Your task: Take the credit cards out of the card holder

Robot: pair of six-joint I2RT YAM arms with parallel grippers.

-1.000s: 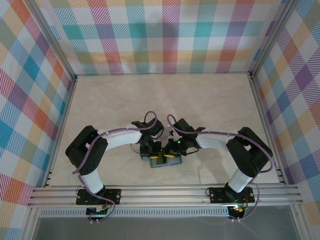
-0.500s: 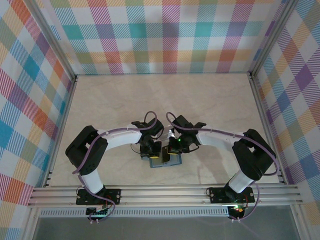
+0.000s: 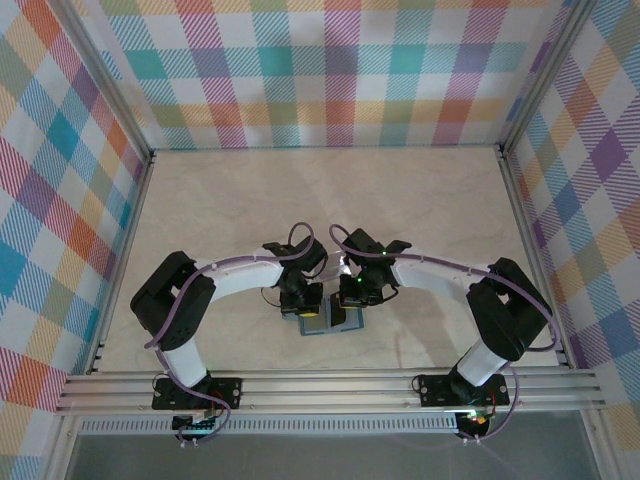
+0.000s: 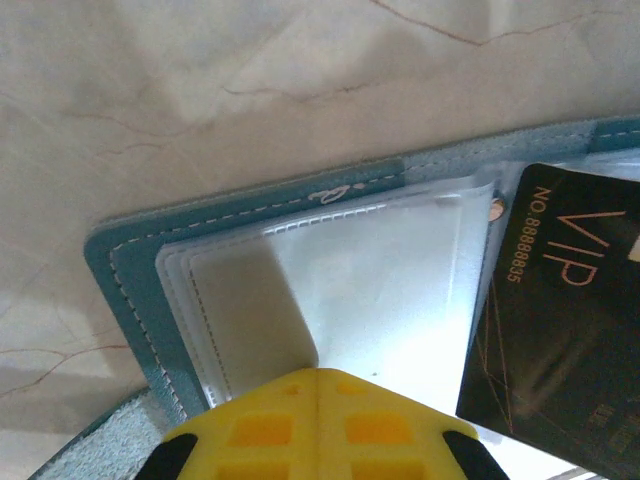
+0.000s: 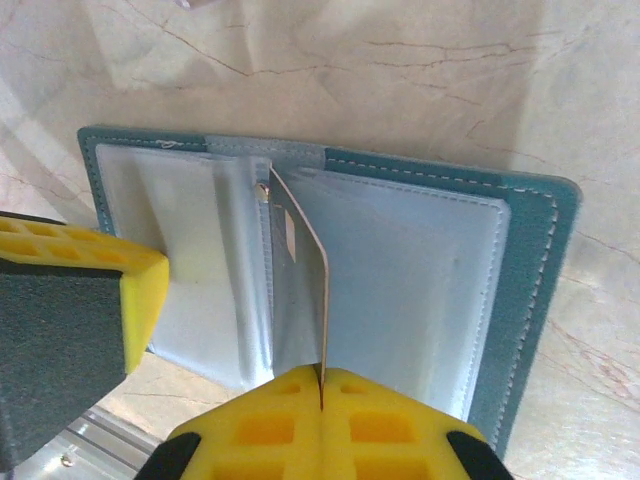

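table (image 3: 420,200): beige marble, thin brown veins
walls (image 3: 330,70): pastel plaid, many colours
card holder (image 5: 530,290): teal outside, pale stitching; pockets silvery grey-blue
black card (image 4: 560,330): black, copper "VIP" and number print
edge-on card (image 5: 323,300): tan-pink edge, face colour unclear
left gripper (image 4: 318,380): yellow pads
right gripper (image 5: 322,380): yellow pads

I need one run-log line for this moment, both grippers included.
left gripper: shut, tips on card holder sleeve | right gripper: shut on upright card | card holder: open, flat
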